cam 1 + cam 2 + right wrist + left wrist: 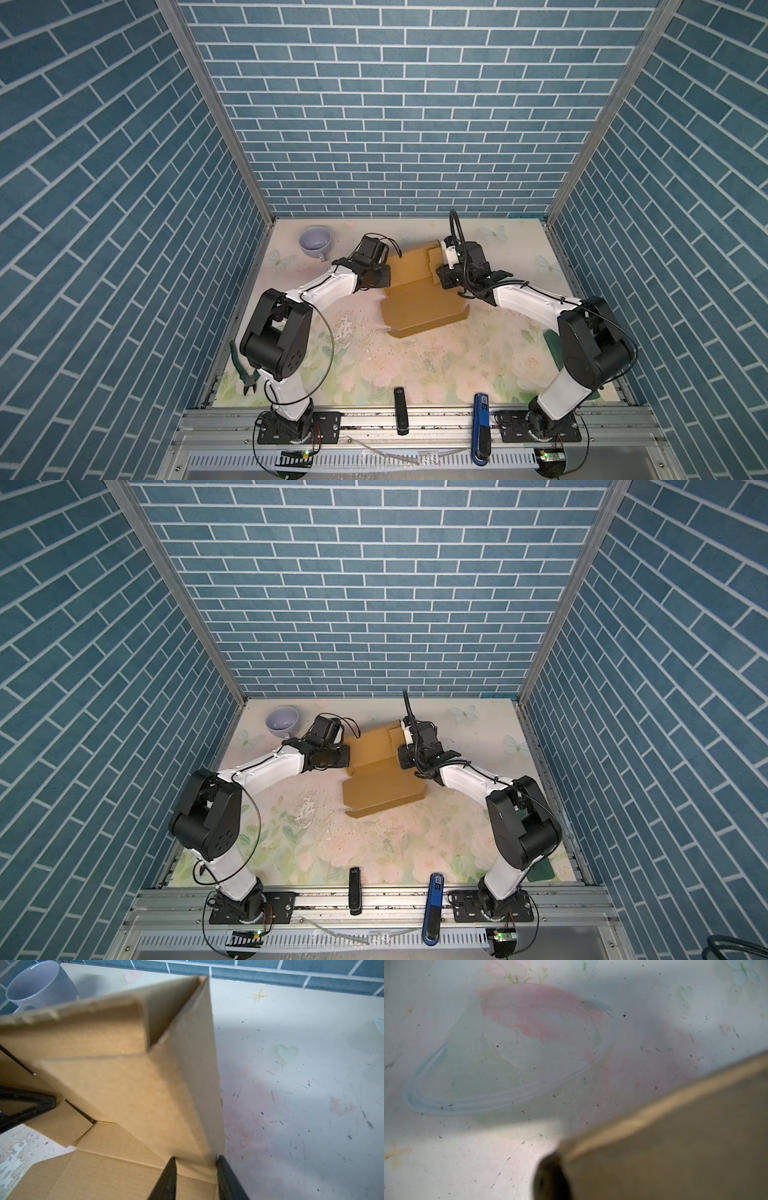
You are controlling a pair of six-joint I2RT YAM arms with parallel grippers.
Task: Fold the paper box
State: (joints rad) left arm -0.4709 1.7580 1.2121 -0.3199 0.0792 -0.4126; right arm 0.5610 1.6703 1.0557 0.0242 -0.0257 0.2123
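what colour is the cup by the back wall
The cup is pale lavender-grey, clearest in the right wrist view.

Bright, even overhead light fills both top views, though I see wall lines bowing toward the edges. My left wrist view is soft: the paper box (675,1147) and left fingers (550,1178) blur, and shadows dim the tabletop (446,1167).

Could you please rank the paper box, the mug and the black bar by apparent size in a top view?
1. paper box, clearly largest.
2-3. mug and black bar: too close to rank; the bar is longer but narrower, and nearer the camera.
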